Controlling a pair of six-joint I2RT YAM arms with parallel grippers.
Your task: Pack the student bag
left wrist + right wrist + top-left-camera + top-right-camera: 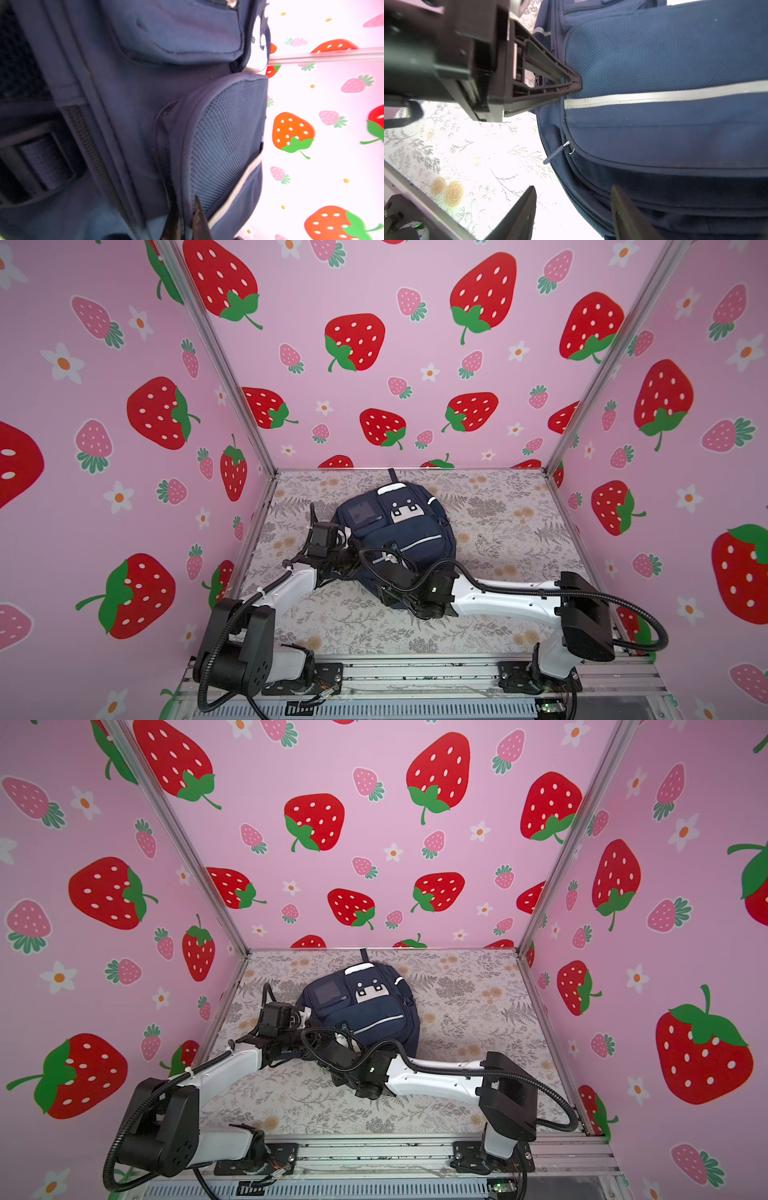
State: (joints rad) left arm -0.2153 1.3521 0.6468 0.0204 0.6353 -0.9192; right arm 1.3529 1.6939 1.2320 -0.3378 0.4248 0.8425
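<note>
The student bag point(399, 526) lies face up near the middle of the table point(507, 614), slightly toward 12 o'clock. The left gripper point(574, 83) meets its 8 o'clock side, its 2 jaws pinched together on the navy fabric. The right gripper point(573, 188) sits at its 6 o'clock edge, jaws spread wide, gripping nothing.

Navy student bag point(399, 531) (silver stripes point(654, 97)), floral table point(498, 510)
</note>
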